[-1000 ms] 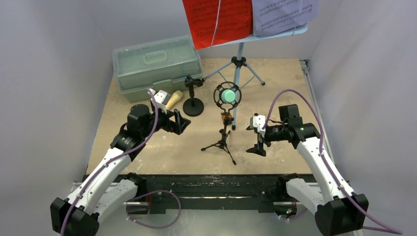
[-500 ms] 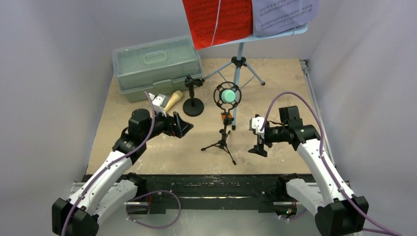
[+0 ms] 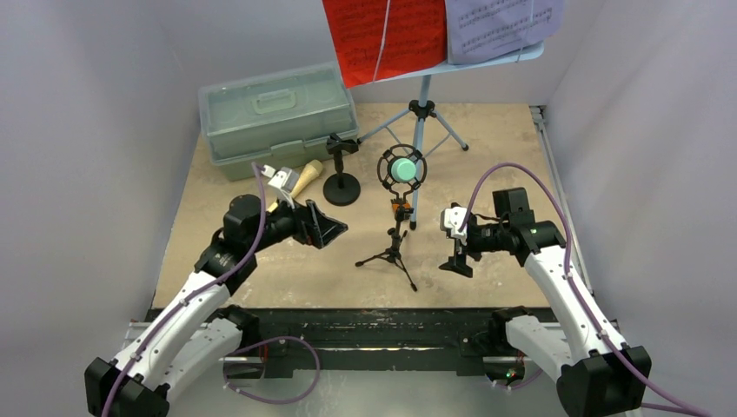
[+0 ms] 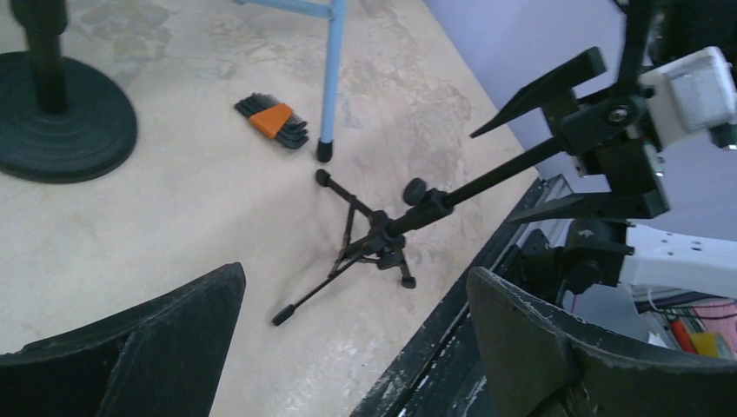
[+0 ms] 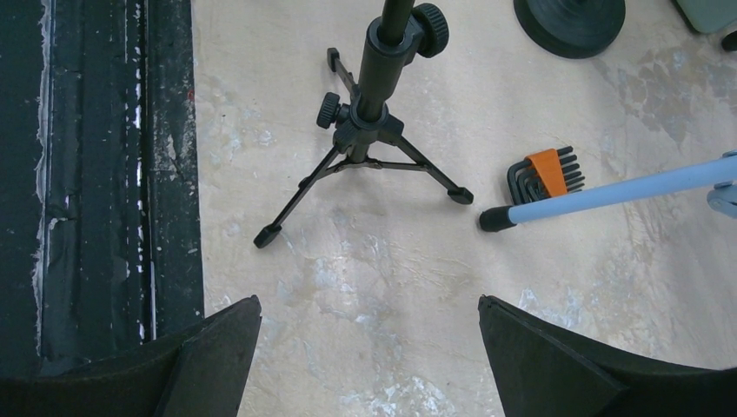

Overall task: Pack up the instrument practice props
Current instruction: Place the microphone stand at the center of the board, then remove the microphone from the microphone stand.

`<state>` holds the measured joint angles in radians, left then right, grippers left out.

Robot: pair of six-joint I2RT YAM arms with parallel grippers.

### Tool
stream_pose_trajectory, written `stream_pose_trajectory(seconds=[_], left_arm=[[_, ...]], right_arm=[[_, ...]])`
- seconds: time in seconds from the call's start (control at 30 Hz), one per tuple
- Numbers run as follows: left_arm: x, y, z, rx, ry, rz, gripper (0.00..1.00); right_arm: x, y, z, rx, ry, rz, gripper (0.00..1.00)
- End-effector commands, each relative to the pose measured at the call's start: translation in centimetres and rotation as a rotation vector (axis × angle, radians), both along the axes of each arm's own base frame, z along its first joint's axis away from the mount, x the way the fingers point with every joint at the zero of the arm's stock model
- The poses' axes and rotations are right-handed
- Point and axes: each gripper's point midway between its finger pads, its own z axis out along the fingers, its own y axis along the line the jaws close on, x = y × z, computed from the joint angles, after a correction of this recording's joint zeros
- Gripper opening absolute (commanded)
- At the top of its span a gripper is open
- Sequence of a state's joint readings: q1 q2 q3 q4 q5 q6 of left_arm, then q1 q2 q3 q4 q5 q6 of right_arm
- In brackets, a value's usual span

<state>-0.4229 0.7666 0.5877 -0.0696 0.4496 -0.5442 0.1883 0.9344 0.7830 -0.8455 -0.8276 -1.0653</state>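
Black and upright, the ring-top tripod holder (image 3: 393, 248) with the teal microphone (image 3: 402, 168) in its ring stands between our two grippers, touching neither. We see the left gripper (image 3: 324, 228) spread wide and empty, the tripod's feet ahead of its gap, beyond the fingertips. Our right gripper (image 3: 455, 263) is equally spread and empty, the same feet ahead of its jaws.
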Motion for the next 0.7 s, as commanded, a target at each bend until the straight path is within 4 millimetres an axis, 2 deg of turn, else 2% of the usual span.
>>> stream_pose_trajectory(seconds=[0.0, 0.17, 0.4, 0.67], left_arm=[[-1.0, -2.0, 5.5, -0.063, -0.088, -0.05, 1.0], [-1.7, -4.0, 6.8, -0.025, -0.076, -0.069, 1.0], [-2.0, -5.1, 8.2, 0.014, -0.066, -0.052, 1.0], [-3.7, -7.4, 11.4, 0.003, -0.115, -0.105, 1.0]], right_arm=[[0.3, -0.1, 0.1, 0.001, -0.017, -0.01, 0.99], [0.3, -0.1, 0.1, 0.0, -0.017, -0.012, 0.99], [0.3, -0.2, 0.0, -0.001, -0.016, -0.014, 0.99], [0.3, -0.2, -0.1, -0.005, -0.014, -0.016, 0.99]])
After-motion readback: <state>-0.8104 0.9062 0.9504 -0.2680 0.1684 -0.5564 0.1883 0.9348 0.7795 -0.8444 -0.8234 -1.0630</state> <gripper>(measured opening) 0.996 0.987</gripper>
